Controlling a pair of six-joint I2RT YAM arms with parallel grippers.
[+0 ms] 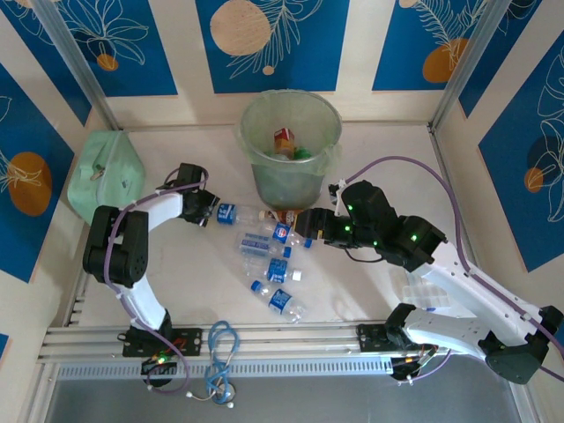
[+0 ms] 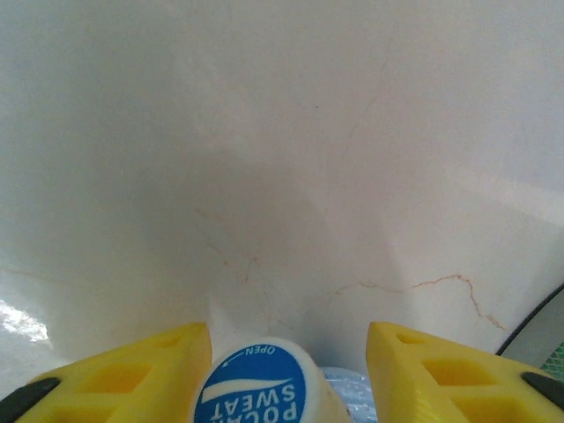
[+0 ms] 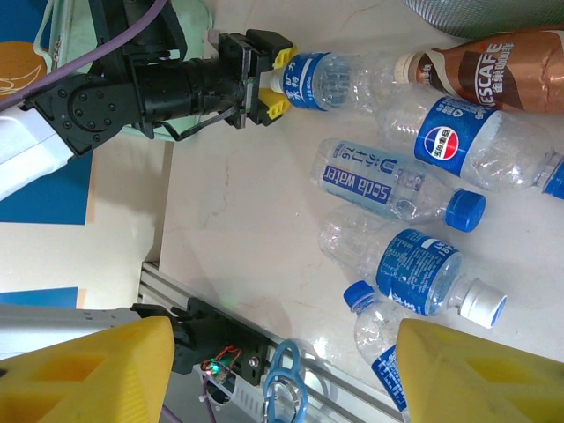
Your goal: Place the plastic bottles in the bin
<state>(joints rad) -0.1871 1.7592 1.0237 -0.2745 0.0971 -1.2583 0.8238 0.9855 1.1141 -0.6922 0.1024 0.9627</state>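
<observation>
The cap end of a Pocari Sweat bottle [image 3: 317, 79], near-left of the bin [image 1: 291, 181], is straddled by the left gripper [image 2: 289, 344], jaws parted. The right gripper [image 3: 282, 370] is held open.

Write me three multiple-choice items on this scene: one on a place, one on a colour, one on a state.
1. Where does the Pocari Sweat bottle between the left gripper's jaws lie?
A. on the table, left of the bin's foot
B. inside the bin
C. on a mint-green case

2. What colour is the Soda Water bottle's cap?
A. white
B. green
C. blue

3. How do the right gripper's jaws stand?
A. shut on a bottle
B. open, nothing between them
C. shut on the bin's rim

Answers:
1 A: the top view shows it lying flat on the table beside the bin.
2 C: the right wrist view shows a blue cap.
3 B: the jaws stand wide apart with nothing between them.
</observation>
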